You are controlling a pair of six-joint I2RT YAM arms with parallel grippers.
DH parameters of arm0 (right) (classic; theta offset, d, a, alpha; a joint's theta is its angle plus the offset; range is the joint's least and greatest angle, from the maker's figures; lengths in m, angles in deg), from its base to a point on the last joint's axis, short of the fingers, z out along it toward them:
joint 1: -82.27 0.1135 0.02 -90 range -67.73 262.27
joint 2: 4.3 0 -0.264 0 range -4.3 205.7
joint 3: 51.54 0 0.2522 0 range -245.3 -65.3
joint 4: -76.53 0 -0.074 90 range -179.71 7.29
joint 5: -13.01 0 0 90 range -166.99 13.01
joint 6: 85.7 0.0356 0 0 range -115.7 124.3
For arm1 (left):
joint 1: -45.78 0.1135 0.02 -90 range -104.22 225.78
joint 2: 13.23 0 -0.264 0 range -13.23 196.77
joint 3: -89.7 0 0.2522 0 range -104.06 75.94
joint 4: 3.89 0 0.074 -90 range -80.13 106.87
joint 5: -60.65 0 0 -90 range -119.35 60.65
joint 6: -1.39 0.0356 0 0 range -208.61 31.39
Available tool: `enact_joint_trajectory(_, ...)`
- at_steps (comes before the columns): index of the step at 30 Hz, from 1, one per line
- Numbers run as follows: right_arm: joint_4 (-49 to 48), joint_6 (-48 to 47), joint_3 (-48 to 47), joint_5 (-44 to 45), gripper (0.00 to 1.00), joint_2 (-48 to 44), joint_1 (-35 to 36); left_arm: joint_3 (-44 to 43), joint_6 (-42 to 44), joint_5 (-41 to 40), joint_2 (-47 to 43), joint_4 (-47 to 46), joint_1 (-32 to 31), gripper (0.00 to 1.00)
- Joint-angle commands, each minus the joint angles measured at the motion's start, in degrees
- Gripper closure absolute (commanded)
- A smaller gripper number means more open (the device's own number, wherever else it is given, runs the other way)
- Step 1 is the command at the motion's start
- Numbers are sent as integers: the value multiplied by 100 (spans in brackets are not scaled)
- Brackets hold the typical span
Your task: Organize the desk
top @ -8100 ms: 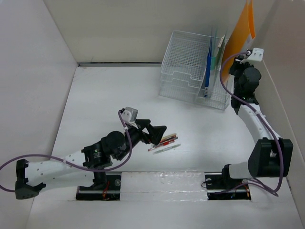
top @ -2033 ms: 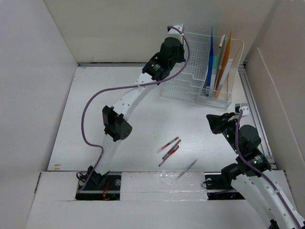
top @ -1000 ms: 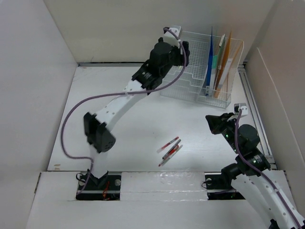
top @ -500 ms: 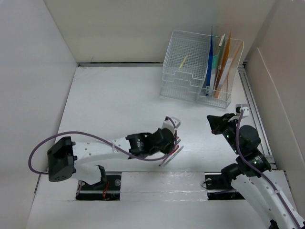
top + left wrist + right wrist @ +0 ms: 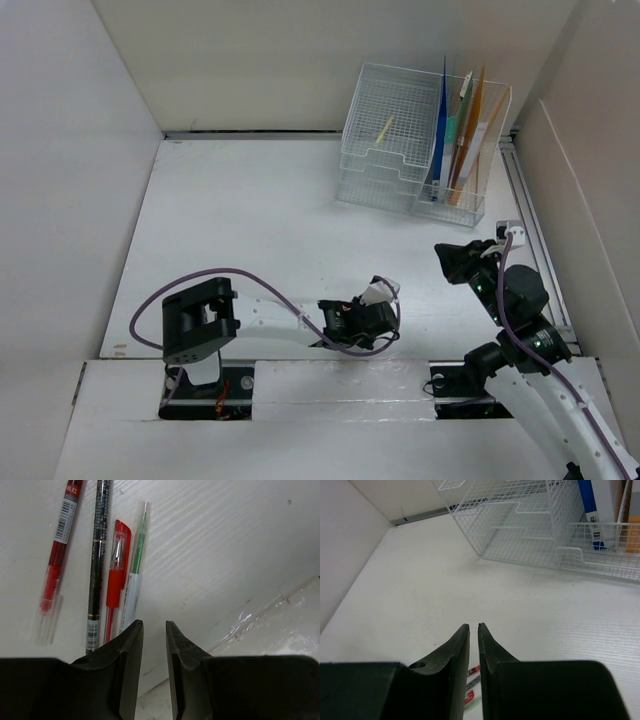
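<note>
Bottom centre of the overhead view, the black two-finger left gripper (image 5: 154, 625) hangs slightly parted and empty beside a green clear-plastic pen (image 5: 136, 575) lying on the flat matte white desk (image 5: 250, 220). At lower right, the black right gripper (image 5: 474, 626) is closed on nothing. The white wire-mesh organizer (image 5: 400, 130) stands at upper right.

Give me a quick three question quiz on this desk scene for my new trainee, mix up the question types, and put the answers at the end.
1. How many pens lie on the desk ahead of the left gripper in its wrist view?
2. True or false: the right gripper holds nothing.
3. Where is the pale pen? A. flat on the desk; B. in the wire organizer; C. between the right gripper's fingers.

Key: 1. four; 2. true; 3. B.
</note>
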Motion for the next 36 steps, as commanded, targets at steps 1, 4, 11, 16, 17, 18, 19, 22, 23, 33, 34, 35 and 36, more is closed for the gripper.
enact_joint_trajectory(1,4,-11,-77,50,82,-142,45,-368,17,-151,187,-159,-21,78)
enact_joint_trajectory(4,-39,-2,-51,-12,82,-151,45,-307,-36,-222,249,-194,-21,78)
enact_joint_trajectory(11,-92,-54,-59,-91,84,-19,45,-175,-89,-318,188,-256,-21,77)
enact_joint_trajectory(16,-110,-46,-42,-100,85,-1,45,-114,-97,-485,196,-221,-21,77)
enact_joint_trajectory(17,-110,-54,-42,-100,85,-1,45,-105,-115,-494,257,-194,31,77)
enact_joint_trajectory(18,-118,-54,-33,-108,85,-1,45,-79,-124,-529,266,-194,31,77)
enact_joint_trajectory(19,-136,-46,-33,-109,85,-1,45,-70,-133,-573,284,-185,31,77)
enact_joint_trajectory(22,-154,-46,-24,-126,85,16,45,-43,-159,-670,275,-141,31,77)
enact_joint_trajectory(23,-162,-46,-24,-135,85,25,45,-26,-159,-679,293,-141,84,77)
enact_joint_trajectory(33,-180,-54,-15,-126,86,34,45,264,-80,-275,381,-440,269,78)
enact_joint_trajectory(34,-180,-54,-24,-126,86,17,45,273,-71,-248,389,-466,269,79)
enact_joint_trajectory(35,-189,-37,-24,-126,86,25,45,282,-62,-248,381,-510,269,80)
enact_joint_trajectory(36,-180,-46,-15,-126,86,25,45,308,-54,-213,381,-528,269,81)
